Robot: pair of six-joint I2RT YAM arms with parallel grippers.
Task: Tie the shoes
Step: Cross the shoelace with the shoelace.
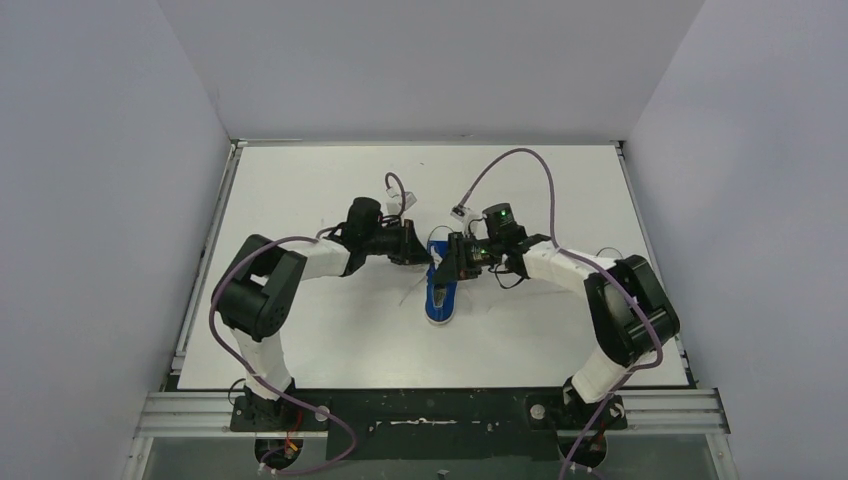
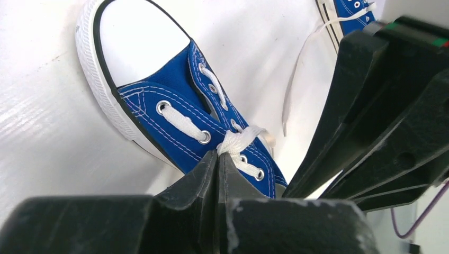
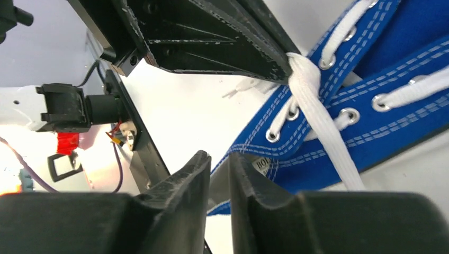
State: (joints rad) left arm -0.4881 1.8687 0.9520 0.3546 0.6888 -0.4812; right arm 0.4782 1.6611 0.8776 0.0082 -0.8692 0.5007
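Observation:
One blue shoe [image 1: 440, 298] lies at mid-table, its white toe cap toward the far edge. It fills the left wrist view [image 2: 174, 106] and the right wrist view [image 3: 370, 132]. My left gripper [image 1: 424, 256] [image 2: 218, 156] is shut on the white lace [image 2: 238, 140] where it bunches over the upper eyelets. My right gripper [image 1: 453, 262] [image 3: 218, 157] stands at the shoe's middle. Its jaws are slightly apart and opening. The lace [image 3: 317, 116] runs taut from the left fingers [image 3: 227, 42]. A second blue shoe [image 2: 353, 9] shows only at the frame's top edge.
A loose lace end [image 2: 296, 69] trails over the white table [image 1: 300, 330] left of the shoe. The right gripper's black body [image 2: 381, 106] crowds close beside the left one. Grey walls enclose the table on three sides.

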